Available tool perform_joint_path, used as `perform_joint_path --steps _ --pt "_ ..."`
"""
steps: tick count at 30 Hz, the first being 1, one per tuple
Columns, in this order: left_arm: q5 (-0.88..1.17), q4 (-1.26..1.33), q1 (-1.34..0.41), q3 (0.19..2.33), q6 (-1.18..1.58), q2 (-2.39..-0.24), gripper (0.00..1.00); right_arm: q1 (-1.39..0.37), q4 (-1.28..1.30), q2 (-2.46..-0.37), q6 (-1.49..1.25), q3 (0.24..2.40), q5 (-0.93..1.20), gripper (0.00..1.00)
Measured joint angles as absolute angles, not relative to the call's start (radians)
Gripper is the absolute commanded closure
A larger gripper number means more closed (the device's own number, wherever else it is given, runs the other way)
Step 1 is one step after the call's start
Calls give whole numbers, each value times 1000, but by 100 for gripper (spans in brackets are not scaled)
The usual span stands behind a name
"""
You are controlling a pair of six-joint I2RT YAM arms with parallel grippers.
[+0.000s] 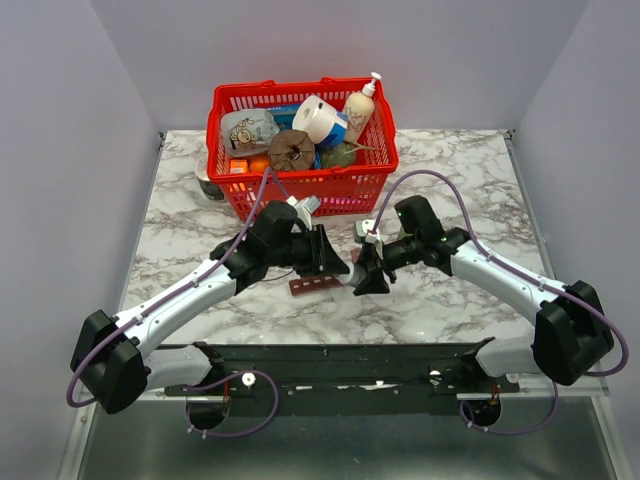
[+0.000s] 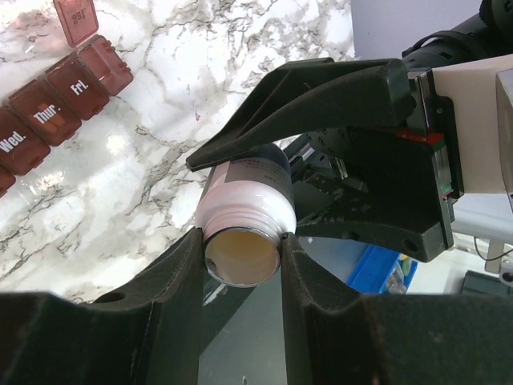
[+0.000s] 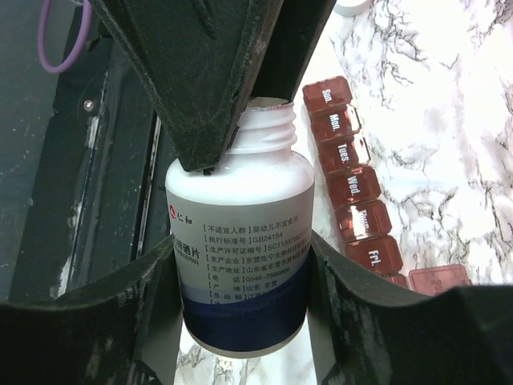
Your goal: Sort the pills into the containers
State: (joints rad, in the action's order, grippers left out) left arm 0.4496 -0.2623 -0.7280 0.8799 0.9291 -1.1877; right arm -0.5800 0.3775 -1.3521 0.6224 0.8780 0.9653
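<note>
A white pill bottle with a blue band hangs capless above the table, held at both ends. My right gripper is around its body. My left gripper is shut on its threaded neck; the mouth shows a tan surface, and no pills show. In the top view both grippers meet at mid table. The containers, a dark-red strip with day labels, lie on the marble beside the bottle. One end lid stands open.
A red mesh basket full of household items stands at the back centre, just beyond the grippers. A dark jar sits at its left side. A white round object lies at the top edge of the right wrist view.
</note>
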Motion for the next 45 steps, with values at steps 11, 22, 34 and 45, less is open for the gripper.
perform_joint_path --steps 11,22,34,45 --pt "464 -208 -731 874 1003 -1194 100 -577 338 -1352 589 878 995 38" --pt "466 -202 -733 875 1012 -1196 100 -577 331 -1352 576 878 1008 77" --pt "465 -287 -722 923 948 -1198 100 -585 313 -1352 582 880 1002 40" --pt "465 -316 -713 931 924 -1206 100 -580 312 -1348 584 881 984 32"
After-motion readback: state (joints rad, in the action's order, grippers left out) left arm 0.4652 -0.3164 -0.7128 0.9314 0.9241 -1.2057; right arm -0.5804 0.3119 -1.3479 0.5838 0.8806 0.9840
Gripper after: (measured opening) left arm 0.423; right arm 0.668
